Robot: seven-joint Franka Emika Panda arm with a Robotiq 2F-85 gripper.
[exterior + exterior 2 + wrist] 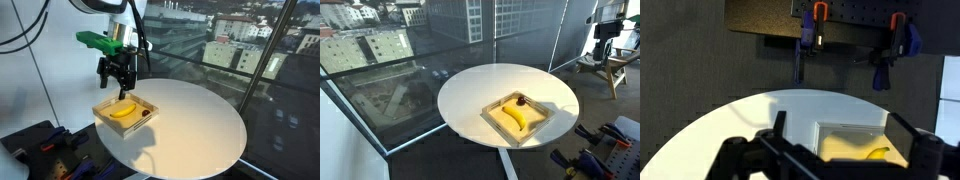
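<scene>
Your end effector (115,72) hangs with its fingers spread apart, holding nothing, much higher than the wooden tray (112,121) and clear of it. In that exterior view the tray lies directly at its 6 o'clock. A banana (122,112) lies in the middle of the tray, and a small dark round thing (146,114) sits at the banana's 3 o'clock, inside the same tray. The tray rests at the 9 o'clock edge of the round white bench (190,120). In the wrist view, clamps (818,25) hang on a pegboard (760,15) at 12 o'clock.

Round white table (470,90); clamps (818,28) on pegboard (760,15); buildings (375,45) beyond window (520,25)
</scene>
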